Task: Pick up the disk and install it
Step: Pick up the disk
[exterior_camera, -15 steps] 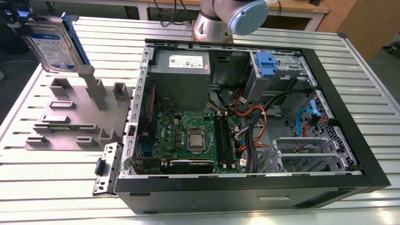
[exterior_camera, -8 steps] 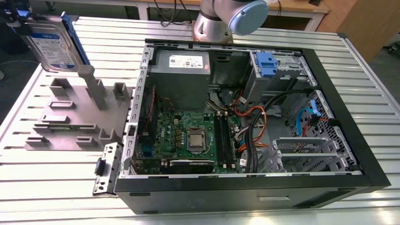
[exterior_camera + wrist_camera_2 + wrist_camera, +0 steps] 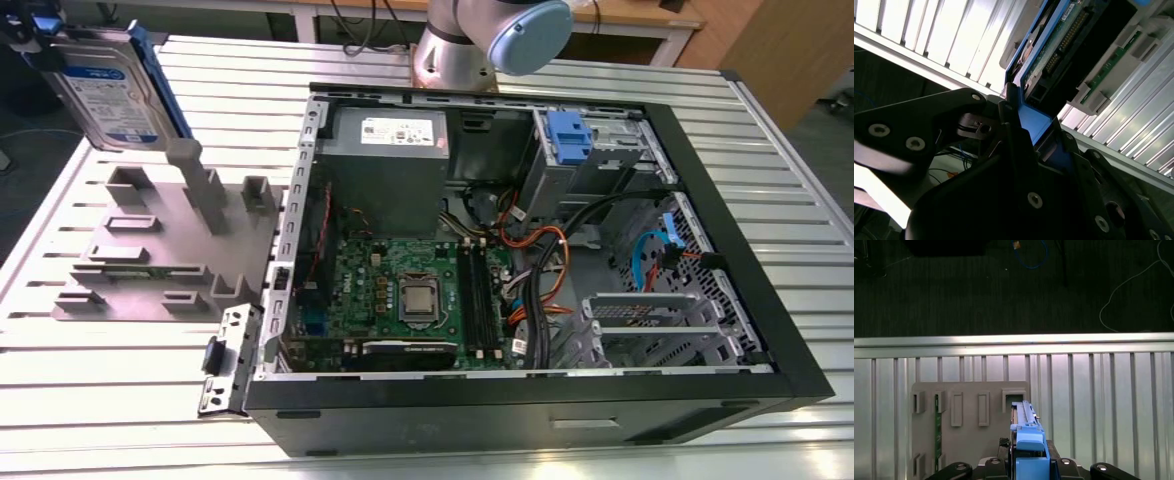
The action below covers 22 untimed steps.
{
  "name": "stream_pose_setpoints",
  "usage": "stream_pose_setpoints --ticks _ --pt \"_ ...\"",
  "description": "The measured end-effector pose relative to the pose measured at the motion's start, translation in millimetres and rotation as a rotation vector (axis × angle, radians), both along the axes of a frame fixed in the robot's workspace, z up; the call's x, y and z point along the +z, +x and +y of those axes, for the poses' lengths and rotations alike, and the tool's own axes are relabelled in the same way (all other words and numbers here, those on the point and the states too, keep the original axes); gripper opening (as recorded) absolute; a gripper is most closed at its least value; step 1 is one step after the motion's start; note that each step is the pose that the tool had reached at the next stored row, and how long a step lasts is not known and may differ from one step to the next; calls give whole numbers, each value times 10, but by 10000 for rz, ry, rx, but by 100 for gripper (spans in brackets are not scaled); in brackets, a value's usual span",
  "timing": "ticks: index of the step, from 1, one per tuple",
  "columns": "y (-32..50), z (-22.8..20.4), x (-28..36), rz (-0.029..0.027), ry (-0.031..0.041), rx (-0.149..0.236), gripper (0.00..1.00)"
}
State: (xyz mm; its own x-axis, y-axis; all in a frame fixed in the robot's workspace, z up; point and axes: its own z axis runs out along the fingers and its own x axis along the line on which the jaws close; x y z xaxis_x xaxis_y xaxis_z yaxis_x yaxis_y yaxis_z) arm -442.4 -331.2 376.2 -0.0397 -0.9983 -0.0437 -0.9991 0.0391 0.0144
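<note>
The disk (image 3: 114, 90), a silver drive with a white-and-blue label in a blue carrier, hangs tilted at the exterior view's far upper left, over the grey slotted fixture (image 3: 147, 250). Its lower end sits level with the top of the fixture's tall post; I cannot tell whether they touch. My gripper (image 3: 34, 30) holds the disk's upper end. In both wrist views the black fingers (image 3: 1014, 125) are shut on the carrier's blue handle (image 3: 1030, 450). The second wrist view shows the disk's (image 3: 1064, 40) connector side.
The open black computer case (image 3: 747, 230) lies on the slatted aluminium table (image 3: 107, 400), with a motherboard, a grey power-supply box (image 3: 387, 135) and a drive bay holding a blue bracket (image 3: 567, 135). The arm's base (image 3: 487, 40) stands behind it. A green strip (image 3: 938, 425) sits in one fixture slot.
</note>
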Motion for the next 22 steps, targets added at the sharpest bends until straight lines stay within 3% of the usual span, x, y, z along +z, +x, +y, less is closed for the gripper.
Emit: stream_pose_setpoints --ticks 6,7,8,22 --pt "0 0 20 -1 0 0 36" --pt "0 0 26 0 -70 0 36" --pt "0 0 26 1 -288 1 36" --pt "0 0 41 0 -343 1 36"
